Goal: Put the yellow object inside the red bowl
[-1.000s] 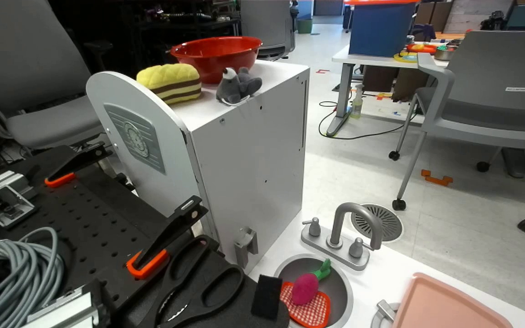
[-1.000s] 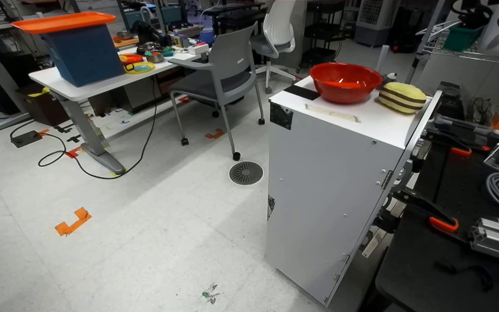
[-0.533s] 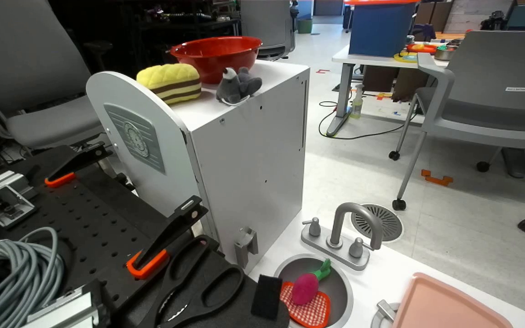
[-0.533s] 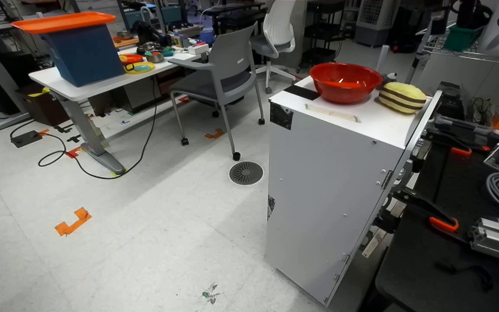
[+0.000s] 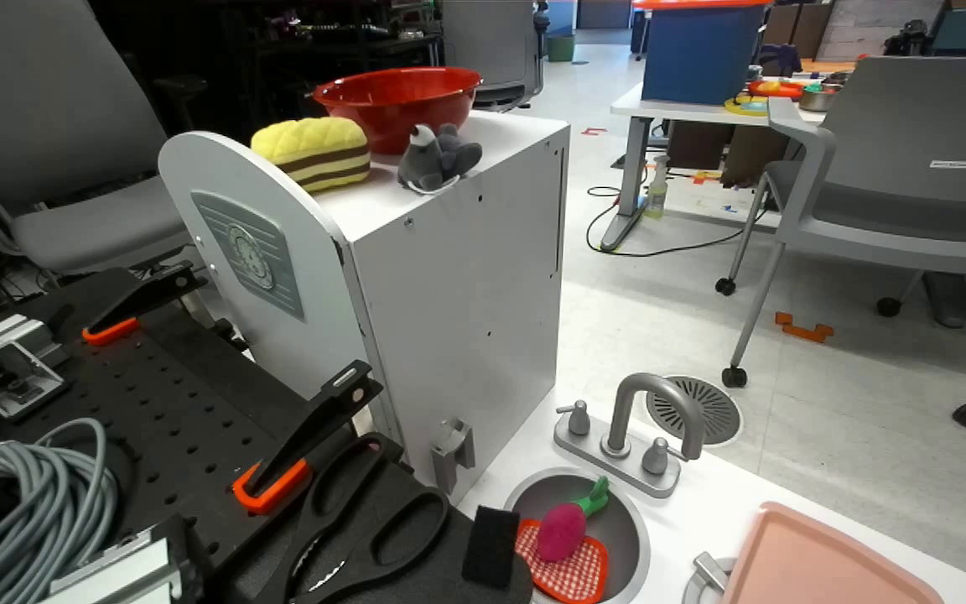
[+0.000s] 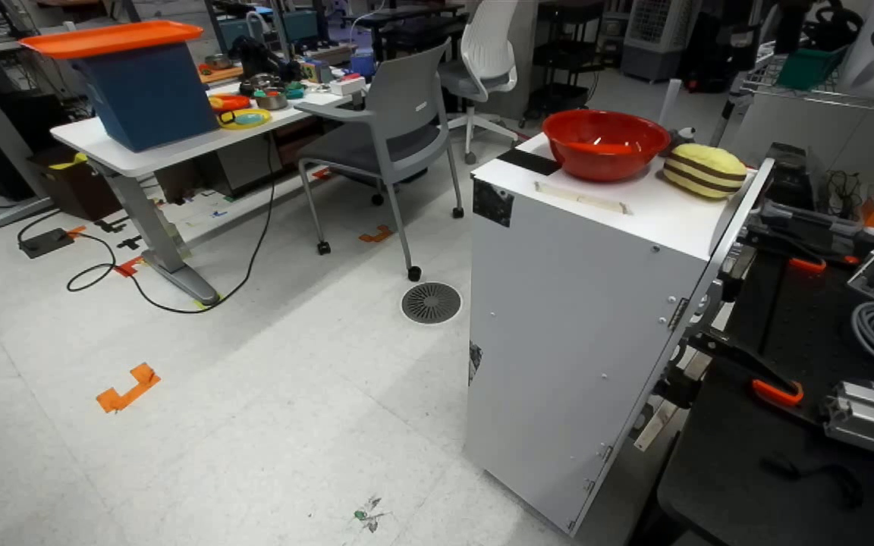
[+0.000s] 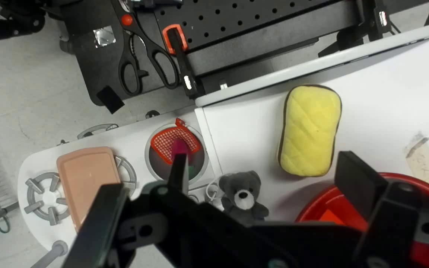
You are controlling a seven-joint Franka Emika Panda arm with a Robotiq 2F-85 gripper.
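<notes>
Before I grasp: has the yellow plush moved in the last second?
No, no visible shift either way: in both exterior views the yellow plush keeps its place relative to the arched panel.

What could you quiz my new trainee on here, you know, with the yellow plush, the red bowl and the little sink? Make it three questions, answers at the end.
1. Counting: how many plush toys lie on the white cabinet top, gray teddy bear included?
2. True or false: the brown-striped yellow plush lies outside the red bowl.
3. Multiple choice: what lies in the toy sink? A) the gray teddy bear; B) the magenta plush root vegetable; C) the salmon-pink tray.

Key: 1. Two. 2. True; it is beside the bowl. 3. B.
</notes>
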